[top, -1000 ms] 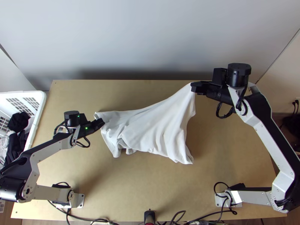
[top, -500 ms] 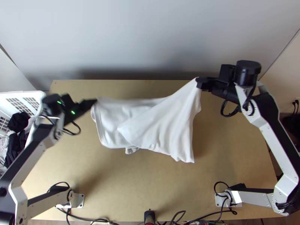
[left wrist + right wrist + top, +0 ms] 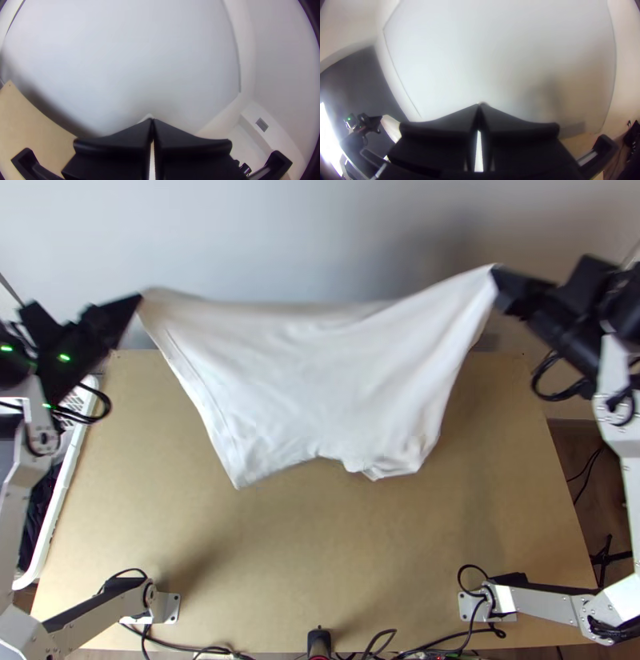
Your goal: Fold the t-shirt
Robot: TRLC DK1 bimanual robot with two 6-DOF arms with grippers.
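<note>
Stretched between the two grippers, the white t-shirt (image 3: pixel 312 372) hangs spread with its lower edge uneven; whether that edge touches the table is unclear. My left gripper (image 3: pixel 138 300) is shut on its upper left corner, and my right gripper (image 3: pixel 494 272) is shut on the upper right corner. In the left wrist view my left gripper (image 3: pixel 152 120) has its fingertips together, a bit of white cloth just past them. The right wrist view has my right gripper (image 3: pixel 479 104) closed at the tips, with part of the t-shirt (image 3: pixel 390 127) beside it.
Below the cloth lies the wooden table (image 3: pixel 312 548), with cables and a small black device (image 3: pixel 319 641) at its near edge. A white basket (image 3: pixel 60 500) holding dark cloth stands at the left, partly behind the left arm. A pale wall (image 3: pixel 320 236) rises behind the table.
Both grippers have moved up the picture and farther apart, the left one leftward and the right one rightward. The t-shirt has risen with them and gone from bunched to stretched wide.
</note>
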